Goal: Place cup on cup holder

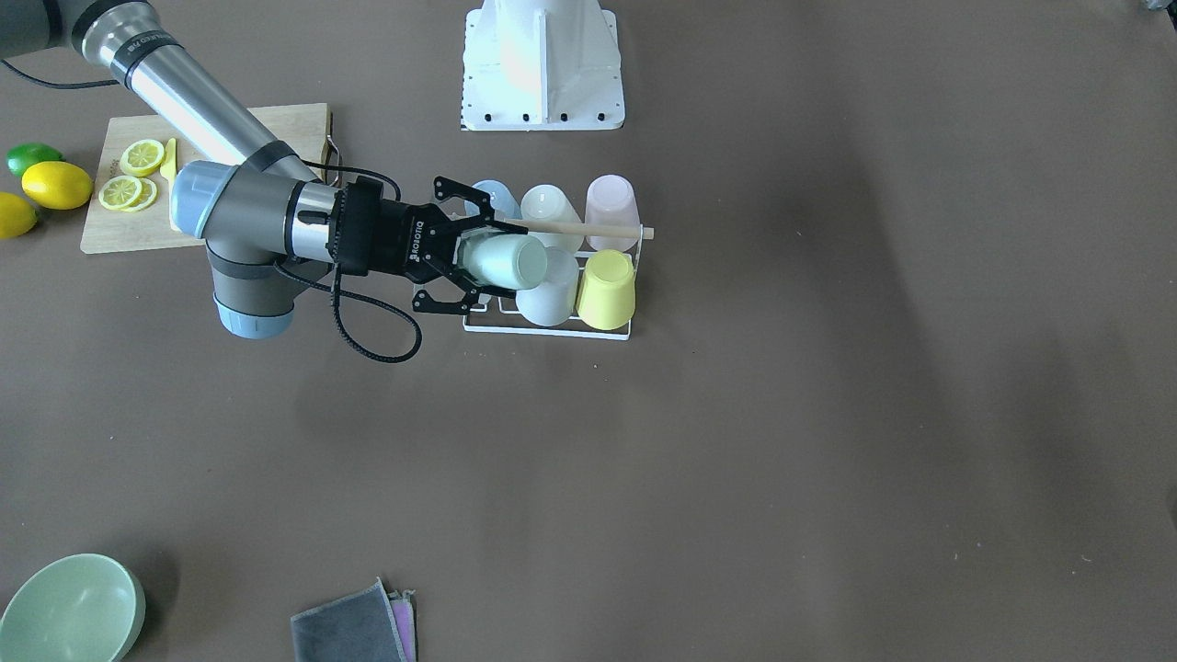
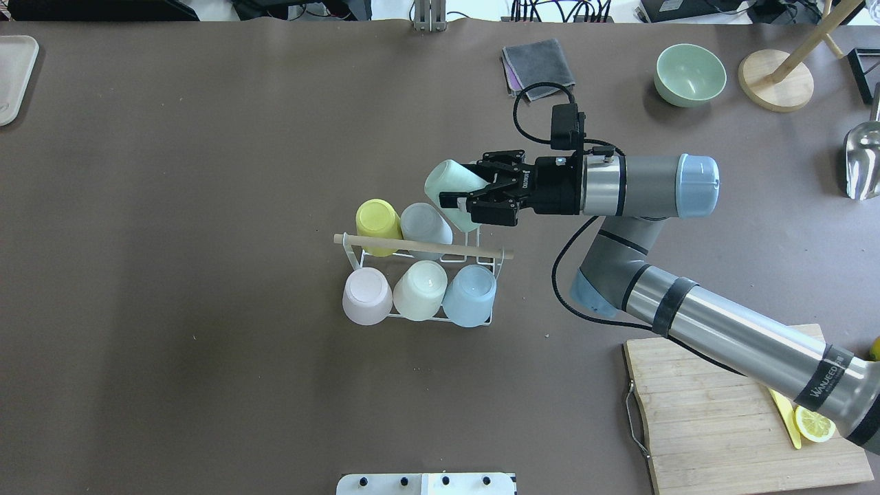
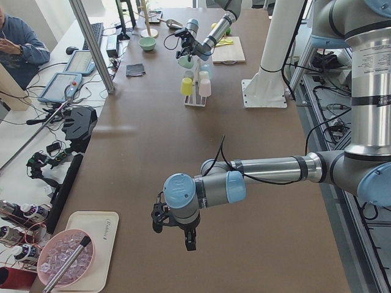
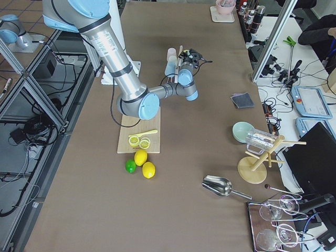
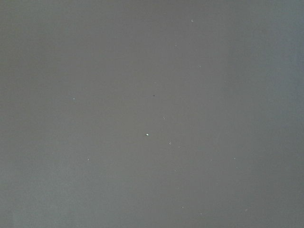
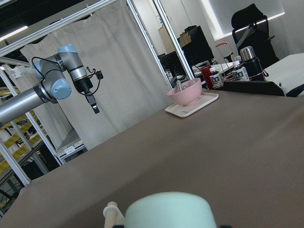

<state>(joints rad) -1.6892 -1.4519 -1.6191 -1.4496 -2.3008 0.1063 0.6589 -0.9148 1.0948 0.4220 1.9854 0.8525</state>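
The cup holder (image 2: 423, 245) is a white wire rack with a wooden rod handle, standing mid-table; it also shows in the front-facing view (image 1: 588, 228). Several cups sit upside down on it: yellow (image 2: 378, 218), grey-white (image 2: 425, 223), pink (image 2: 366, 295), cream (image 2: 421, 290), blue (image 2: 469, 295). My right gripper (image 2: 462, 185) is shut on a mint green cup (image 2: 450, 182), held tilted on its side just above the rack's far right corner; cup (image 1: 504, 262) and gripper (image 1: 501, 264) show there too. The left gripper (image 3: 174, 235) hangs over bare table far away; I cannot tell its state.
A wooden cutting board (image 2: 722, 405) with lemon slices lies near the right arm's base side. A green bowl (image 2: 689, 74), a grey cloth (image 2: 537, 63), a wooden stand (image 2: 777, 79) and a metal scoop (image 2: 863, 161) lie at the far right. Lemons (image 1: 55, 184) sit beside the board.
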